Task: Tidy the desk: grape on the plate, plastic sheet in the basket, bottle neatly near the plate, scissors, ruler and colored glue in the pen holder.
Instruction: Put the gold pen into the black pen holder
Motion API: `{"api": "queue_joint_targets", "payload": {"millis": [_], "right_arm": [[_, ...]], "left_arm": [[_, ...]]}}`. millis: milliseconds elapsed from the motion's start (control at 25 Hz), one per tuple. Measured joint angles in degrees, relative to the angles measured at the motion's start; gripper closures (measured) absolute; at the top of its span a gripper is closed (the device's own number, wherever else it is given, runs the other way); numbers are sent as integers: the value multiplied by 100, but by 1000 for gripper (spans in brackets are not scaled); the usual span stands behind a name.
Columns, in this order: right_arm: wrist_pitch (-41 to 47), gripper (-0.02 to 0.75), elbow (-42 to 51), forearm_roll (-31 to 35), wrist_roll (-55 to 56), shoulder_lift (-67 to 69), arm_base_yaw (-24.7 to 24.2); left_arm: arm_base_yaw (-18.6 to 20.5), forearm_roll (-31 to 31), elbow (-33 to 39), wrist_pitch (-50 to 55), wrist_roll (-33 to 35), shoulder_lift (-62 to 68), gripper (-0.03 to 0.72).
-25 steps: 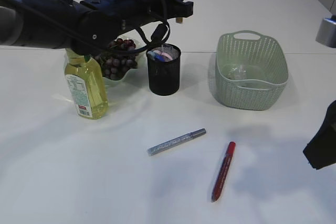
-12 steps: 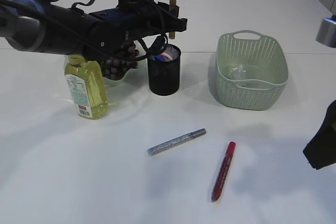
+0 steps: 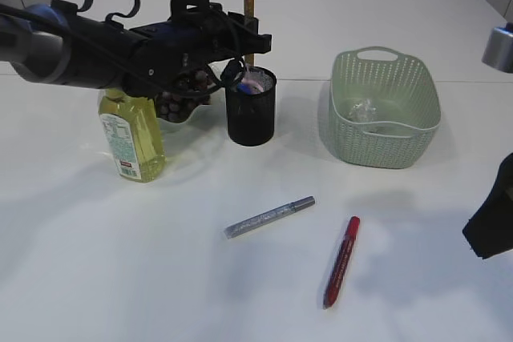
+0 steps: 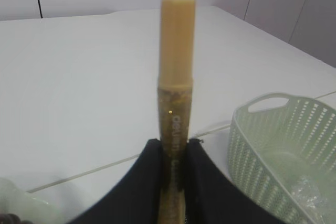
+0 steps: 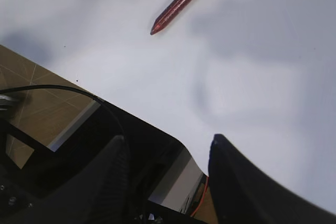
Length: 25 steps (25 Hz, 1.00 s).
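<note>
White tabletop (image 3: 240, 294) runs back to pale wall panels, and your left pincer (image 4: 170, 182) is clamped narrow on a gold glue stick (image 4: 176, 77), held upright just above the far rim of the black pen holder (image 3: 250, 110). Your right pincer (image 5: 168, 161) hangs with its jaws apart and empty at the near right edge, close to the red glue pen (image 3: 341, 260); the silver glue pen (image 3: 268, 216) lies just left of it. Grapes (image 3: 172, 102) sit on the plate behind the bottle (image 3: 131, 138), and the plastic sheet (image 3: 365, 110) is in the basket (image 3: 385, 102). Watch the drop: the stick is not plainly centred over the mouth, and the holder is already crowded, so a release now could clip the rim, tip the holder or bounce the stick out. Compared with a second ago, the arm has swung left and lowered, bringing the stick from right of the holder to over it.
</note>
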Motion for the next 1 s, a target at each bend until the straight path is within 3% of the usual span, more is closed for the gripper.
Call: {"api": "queue_joint_targets", "payload": {"millis": [600, 1000], "right_arm": [[0, 339, 0, 0, 0, 0, 0], [0, 341, 0, 0, 0, 0, 0]], "left_arm": [[0, 33, -44, -140, 0, 142, 585], [0, 83, -44, -199, 0, 142, 521]]}}
